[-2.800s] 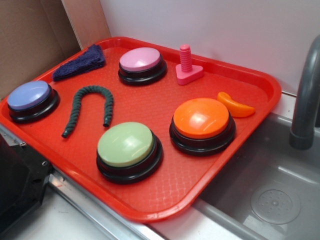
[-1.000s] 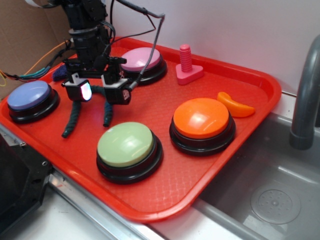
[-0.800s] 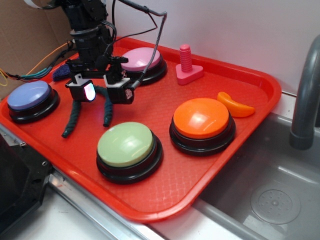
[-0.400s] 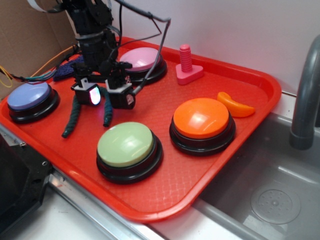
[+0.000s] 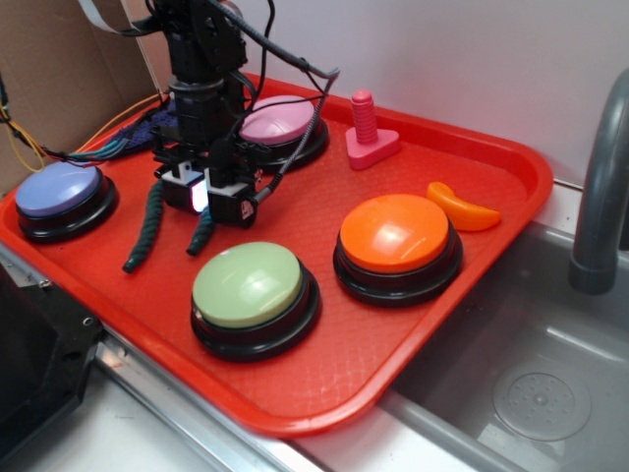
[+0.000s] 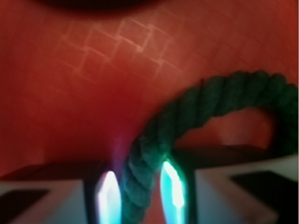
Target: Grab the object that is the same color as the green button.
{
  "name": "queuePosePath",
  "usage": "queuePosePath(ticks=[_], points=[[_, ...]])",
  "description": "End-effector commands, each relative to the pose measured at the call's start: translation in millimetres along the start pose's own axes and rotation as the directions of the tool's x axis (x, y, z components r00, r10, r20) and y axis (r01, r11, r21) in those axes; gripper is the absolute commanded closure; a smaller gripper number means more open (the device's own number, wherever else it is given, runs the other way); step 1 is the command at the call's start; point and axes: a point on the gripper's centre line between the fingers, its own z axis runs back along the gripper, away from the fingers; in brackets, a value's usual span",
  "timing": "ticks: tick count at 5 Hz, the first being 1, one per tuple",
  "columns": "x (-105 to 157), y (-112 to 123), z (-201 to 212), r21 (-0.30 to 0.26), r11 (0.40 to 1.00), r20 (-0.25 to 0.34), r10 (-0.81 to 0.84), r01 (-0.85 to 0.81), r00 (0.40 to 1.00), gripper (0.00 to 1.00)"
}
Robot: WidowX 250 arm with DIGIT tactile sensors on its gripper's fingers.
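Compared with a moment ago, we see that the gripper has come lower and its jaws have closed in from wide apart; now they stand on both sides of the dark green rope at the right leg of its arch. In the wrist view the rope passes between the two lit fingertips and seems to touch both, so we judge the jaws are clamped on it or very nearly. For the task this means that the right thing is chosen, the one matching the green button, and lifting is probably what remains. The rope lies on the red tray, at about 11 o'clock from the green button and at 3 o'clock from the lavender-blue button. It is bent like an upside-down U: its long axis runs roughly from 12 to 6 o'clock, and both free ends point toward 6 o'clock, to the near rim.
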Motion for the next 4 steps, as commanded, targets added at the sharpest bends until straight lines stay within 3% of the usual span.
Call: queuePosePath(ticks=[1,2,3,4], points=[[-8.5,16.3,7.7,-0.051,0.993,0.009,-0.106,0.106,0.994,1.00],[-27.0,30.7,51.8,-0.102,0.924,0.084,-0.361,0.368,0.929,1.00],[-46.4,43.1,94.9,-0.174,0.872,0.163,-0.432,0.457,0.887,1.00],[-59.9,43.5,143.0,-0.166,0.841,0.184,-0.487,0.515,0.854,1.00]])
